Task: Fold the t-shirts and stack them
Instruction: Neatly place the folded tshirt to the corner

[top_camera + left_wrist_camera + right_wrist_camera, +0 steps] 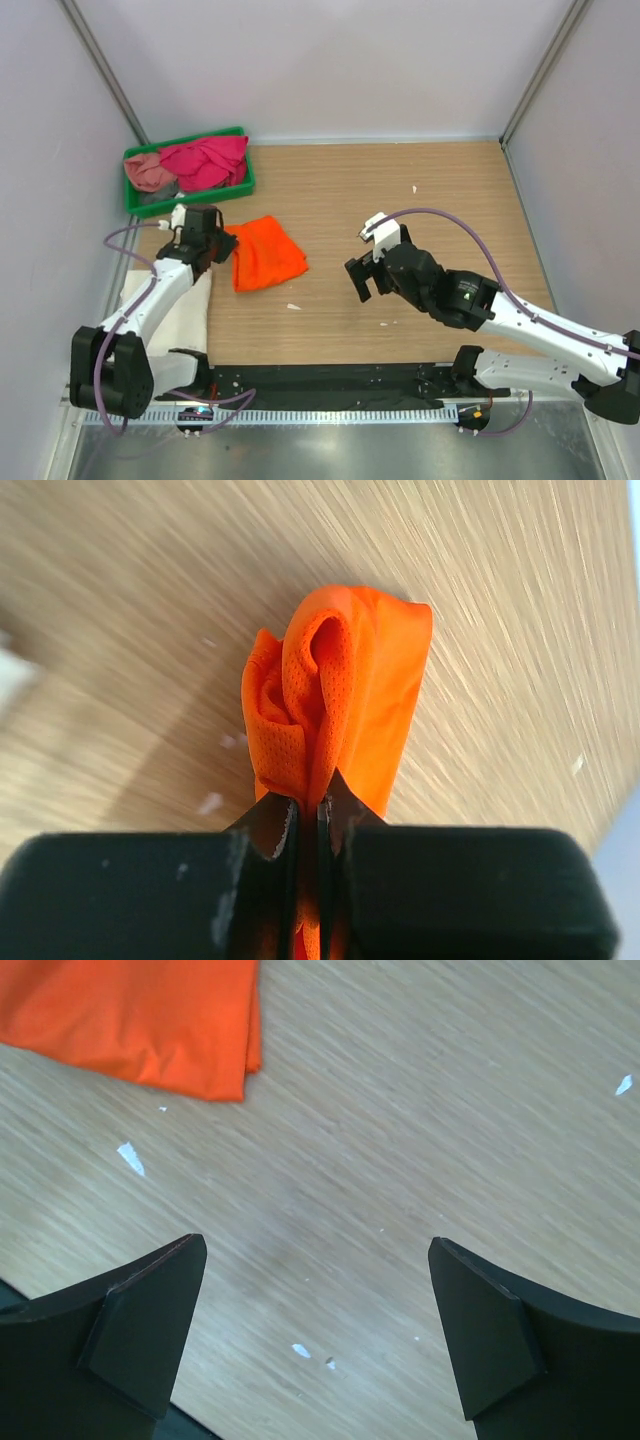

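The left gripper (318, 808), clamped on the folded bright orange cloth t-shirt (350, 680), should carry it low so the fold holds, while the right gripper (315, 1260) gapes empty.

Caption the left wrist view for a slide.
Bunched orange t-shirt pinched between the shut left jaws, wooden table behind.

1. Top view: bright, even, diffuse light. Only faint soft shadows on the table (420, 190). Sharp throughout.
2. Left wrist view: wood grain smeared into streaks by blur. The orange t-shirt (350, 700) is sharper and casts a soft shadow to its left.
3. Right wrist view: mildly soft. Right gripper's fingers (140, 1330) are dark and underexposed.
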Tool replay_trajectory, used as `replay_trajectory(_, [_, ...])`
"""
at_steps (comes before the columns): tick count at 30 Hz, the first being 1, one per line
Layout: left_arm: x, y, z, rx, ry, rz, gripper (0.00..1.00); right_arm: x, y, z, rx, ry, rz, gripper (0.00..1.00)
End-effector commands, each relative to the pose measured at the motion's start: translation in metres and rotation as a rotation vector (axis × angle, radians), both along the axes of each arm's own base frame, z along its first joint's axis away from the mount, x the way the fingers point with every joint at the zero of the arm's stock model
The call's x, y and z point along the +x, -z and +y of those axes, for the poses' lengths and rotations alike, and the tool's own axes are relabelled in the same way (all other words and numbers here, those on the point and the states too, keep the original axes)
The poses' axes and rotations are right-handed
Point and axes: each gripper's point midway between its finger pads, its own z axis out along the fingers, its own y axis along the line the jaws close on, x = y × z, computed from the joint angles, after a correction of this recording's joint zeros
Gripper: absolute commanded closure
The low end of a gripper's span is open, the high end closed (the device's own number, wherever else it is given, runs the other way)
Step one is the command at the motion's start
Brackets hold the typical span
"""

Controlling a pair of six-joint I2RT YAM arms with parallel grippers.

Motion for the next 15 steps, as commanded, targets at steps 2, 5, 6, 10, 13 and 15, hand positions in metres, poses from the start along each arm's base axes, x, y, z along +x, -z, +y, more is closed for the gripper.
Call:
replay_trajectory(2, [-0.001, -0.034, 0.058, 0.122, -0.174, -0.043, 1.0, -0.011, -0.003, 0.009, 0.136, -0.016, 0.042, 0.0])
replay_trajectory(5, [-0.003, -0.042, 0.086, 0.147, -0.251, -0.017, 1.0, -0.012, -0.002, 0.007, 0.114, -0.027, 0.037, 0.0])
replay_trajectory(6, [-0.006, -0.04, 0.096, 0.165, -0.273, 0.016, 1.0, -0.011, -0.002, 0.006, 0.106, -0.027, 0.034, 0.0])
replay_trajectory(10, [-0.008, -0.057, 0.13, 0.251, -0.356, 0.042, 1.0, -0.013, -0.002, 0.002, 0.075, -0.042, 0.025, 0.0])
replay_trajectory(13, [-0.017, -0.063, 0.151, 0.271, -0.416, 0.069, 1.0, -0.014, -0.003, 0.001, 0.07, -0.052, 0.019, 0.0])
replay_trajectory(15, [-0.027, -0.062, 0.165, 0.274, -0.46, 0.094, 1.0, -0.014, -0.002, 0.001, 0.066, -0.053, 0.019, 0.0])
